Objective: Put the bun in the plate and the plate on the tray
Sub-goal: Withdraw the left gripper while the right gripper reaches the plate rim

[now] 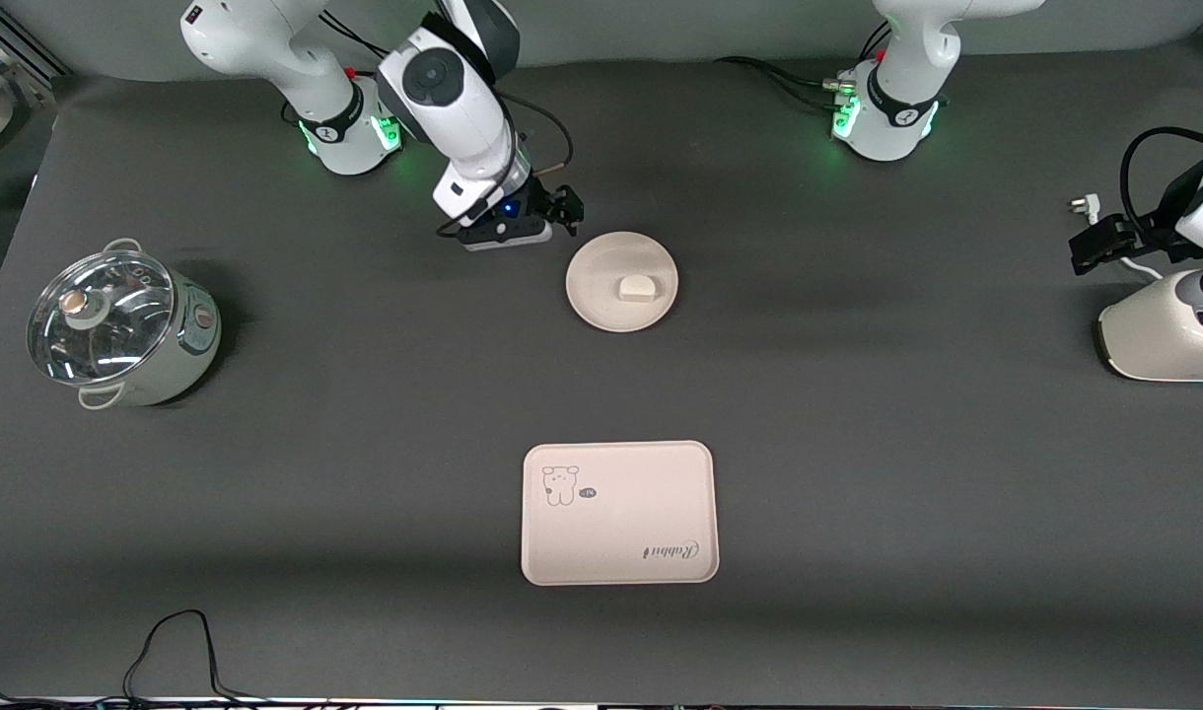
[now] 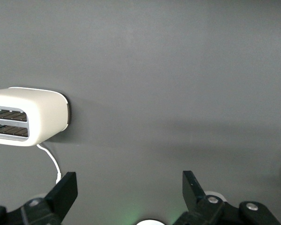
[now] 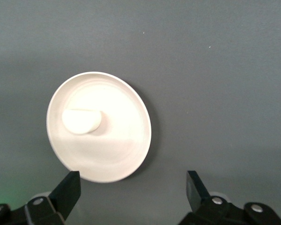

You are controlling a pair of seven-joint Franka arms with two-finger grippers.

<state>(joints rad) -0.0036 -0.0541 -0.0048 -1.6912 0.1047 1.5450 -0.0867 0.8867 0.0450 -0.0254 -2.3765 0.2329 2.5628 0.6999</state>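
On the plate (image 1: 601,296) lies the bun (image 1: 636,288); only the front view shows the tray (image 1: 617,513). Right gripper (image 1: 562,209) beside the plate and left gripper (image 2: 129,197) both have jaws spread.

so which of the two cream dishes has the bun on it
The round plate, beside the right end effector: the bun lies on it. The rectangular rabbit tray, nearer the front camera, carries nothing.
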